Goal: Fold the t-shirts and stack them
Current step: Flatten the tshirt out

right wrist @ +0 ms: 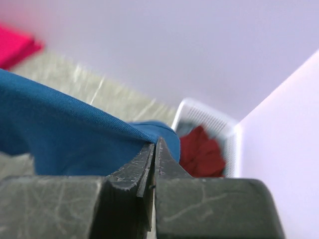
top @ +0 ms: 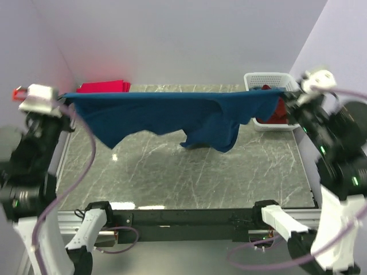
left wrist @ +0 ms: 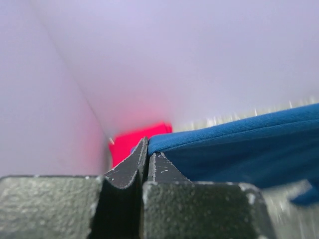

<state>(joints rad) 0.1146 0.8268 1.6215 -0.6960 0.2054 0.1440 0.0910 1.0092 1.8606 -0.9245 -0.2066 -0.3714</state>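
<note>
2 claws share 1 garment here: the blue t-shirt [top: 166,114] hangs stretched between them like a washing line, well above the grey marble table [top: 172,177], its top edge taut and nearly level, its lower part sagging in loose folds with 1 lobe drooping lowest just right of centre; no part of it appears to touch the tabletop.

Judged from that drape, the cloth is light, limp and thin; it will not hold any shape by itself, it will swing and bunch if moved fast, and it slides easily out of a shallow pinch; the sensible places to hold are the outer corners or hems along 1 edge, so that tension keeps it flat while it is lowered.

The left claw [left wrist: 148,149] is pinched to a hairline, with the corner of blue fabric nipped at its very tips; the right claw [right wrist: 155,147] is likewise squeezed tight on the opposite corner, only a small tab of cloth showing between the tips; both holds look shallow, so a tug could free them.

Pinkish-red shirts [top: 103,87] lie folded at the far left corner; a maroon shirt [right wrist: 202,152] sits in the white basket [top: 266,77] at the far right.
</note>
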